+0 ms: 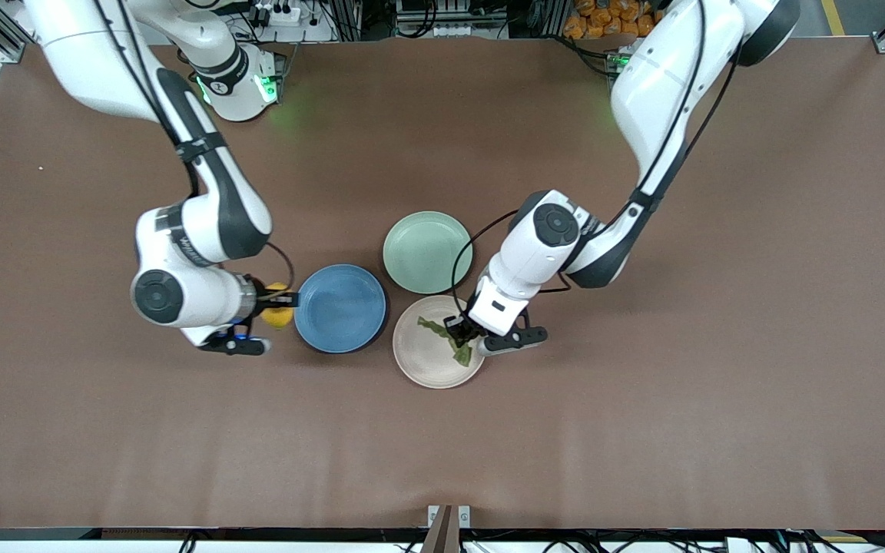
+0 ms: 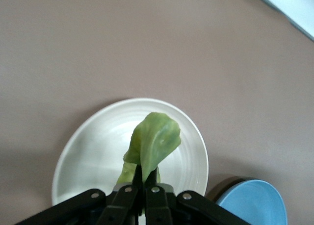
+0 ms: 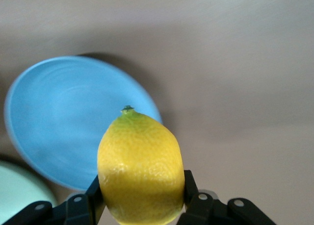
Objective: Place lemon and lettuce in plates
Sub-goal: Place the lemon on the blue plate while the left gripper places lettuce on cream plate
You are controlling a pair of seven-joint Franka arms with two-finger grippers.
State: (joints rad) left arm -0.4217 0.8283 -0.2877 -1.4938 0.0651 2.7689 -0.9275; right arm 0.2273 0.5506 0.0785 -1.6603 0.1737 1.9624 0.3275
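Brown table (image 1: 642, 430), three plates grouped near its middle. Nearest the front camera: beige plate (image 1: 421, 357), lying just beside the blue plate (image 1: 339, 309), rims about touching. The left gripper (image 1: 464, 332) is over the beige plate near its middle, fingers pinched narrow on the lettuce (image 1: 446, 339). In the front view the leaf runs from the fingers across the plate's inner surface; whether its free end touches the plate cannot be told. In the left wrist view the lettuce (image 2: 153, 145) hangs from the closed fingertips (image 2: 130, 198) as a folded pale-green leaf, with the beige plate (image 2: 88, 146) directly beneath it and an edge of the blue plate (image 2: 252, 203) showing beside. The blue plate sits slightly farther from the camera, toward the right arm's end, with nothing in it. The right gripper (image 1: 270, 307) is over bare table just beside the blue plate's rim, toward the right arm's end, fingers closed on the lemon (image 1: 278, 306). In the right wrist view the lemon (image 3: 141, 168) is clamped between the two fingers, stem nub pointing away from the gripper, and the blue plate (image 3: 59, 122) lies past it. Farthest: pale green plate (image 1: 427, 251), lying close to both other plates.
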